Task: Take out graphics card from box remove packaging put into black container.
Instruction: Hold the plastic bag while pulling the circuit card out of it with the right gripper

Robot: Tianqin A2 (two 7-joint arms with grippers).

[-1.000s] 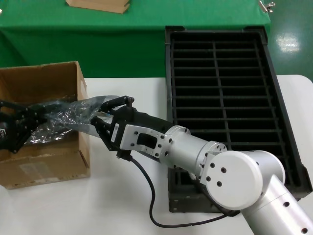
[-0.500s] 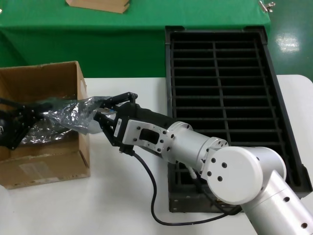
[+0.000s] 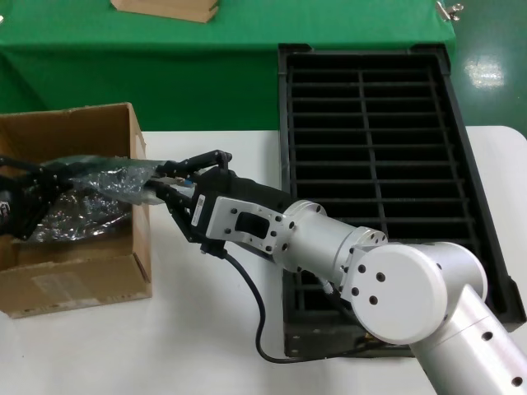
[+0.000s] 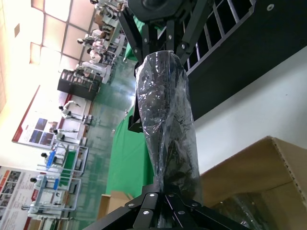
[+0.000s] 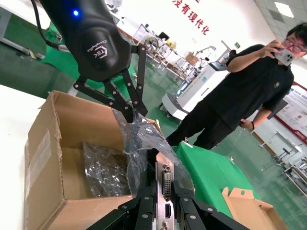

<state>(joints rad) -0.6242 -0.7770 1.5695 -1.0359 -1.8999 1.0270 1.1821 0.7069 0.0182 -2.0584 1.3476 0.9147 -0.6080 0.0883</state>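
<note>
Crinkled translucent grey-blue plastic packaging [image 3: 111, 183] spans between both end effectors over the 3 o'clock wall of the brown corrugated cardboard box [image 3: 74, 271], which sits on the white table [image 3: 181, 329] at 9 o'clock in the head view. Left end effector [image 3: 37, 185], black, is above the box interior, fingers closed on the far end of the packaging. Right end effector [image 3: 169, 183], black on a silver arm, is just outside the box wall, fingers clamped on the silver metal bracket end of the thin dark graphics card [image 5: 165, 184]; right wrist view shows the bracket's ports between its fingers, with the bag mouth bunched around that end. Card body sits inside the bag, seen as a dark shape through the plastic in the left wrist view [image 4: 168, 120]. More dark crinkled bags [image 5: 105, 167] lie on the box floor. Large black slotted rectangular container [image 3: 370, 148] stands at 3 o'clock, well apart from the card. Green cloth [image 3: 206, 58] at 12 o'clock.
</note>
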